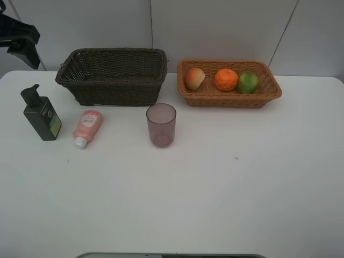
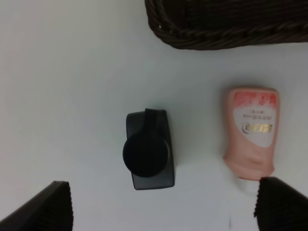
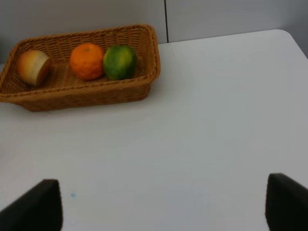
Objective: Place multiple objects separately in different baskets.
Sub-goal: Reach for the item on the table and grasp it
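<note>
The left gripper [image 2: 166, 209] hangs wide open and empty above the dark green pump bottle [image 2: 149, 151], which stands upright at the left of the table [image 1: 215, 188]. The pink tube [image 2: 251, 130] lies just right of it, with the dark basket [image 2: 226, 29] beyond. Best to drop straight down and close on the bottle's body below the pump, clear of the tube. The right gripper [image 3: 161, 204], likewise spread and empty, faces the light basket [image 3: 82, 94], which holds three fruits [image 3: 87, 60].
</note>
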`<state>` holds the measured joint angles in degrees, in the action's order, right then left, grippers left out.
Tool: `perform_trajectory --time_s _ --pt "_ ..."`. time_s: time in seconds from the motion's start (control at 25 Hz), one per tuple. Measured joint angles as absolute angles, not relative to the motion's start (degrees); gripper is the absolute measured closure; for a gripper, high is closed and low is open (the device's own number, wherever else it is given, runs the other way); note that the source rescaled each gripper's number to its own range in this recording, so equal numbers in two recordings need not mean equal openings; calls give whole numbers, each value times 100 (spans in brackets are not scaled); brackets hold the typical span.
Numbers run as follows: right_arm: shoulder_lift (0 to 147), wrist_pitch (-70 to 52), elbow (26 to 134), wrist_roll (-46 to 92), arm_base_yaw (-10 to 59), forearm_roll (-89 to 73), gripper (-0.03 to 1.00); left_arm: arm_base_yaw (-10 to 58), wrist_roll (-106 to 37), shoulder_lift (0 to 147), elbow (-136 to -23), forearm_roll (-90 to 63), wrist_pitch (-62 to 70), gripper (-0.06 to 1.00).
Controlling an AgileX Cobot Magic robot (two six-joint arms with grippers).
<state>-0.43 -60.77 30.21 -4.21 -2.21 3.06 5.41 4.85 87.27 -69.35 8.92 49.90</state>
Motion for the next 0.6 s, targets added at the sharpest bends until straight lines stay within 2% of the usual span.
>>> perform_trajectory --time_s 0.6 --pt "-43 -6077 3021 -421 -221 306 14 75 290 9992 -6939 403 4324 -4"
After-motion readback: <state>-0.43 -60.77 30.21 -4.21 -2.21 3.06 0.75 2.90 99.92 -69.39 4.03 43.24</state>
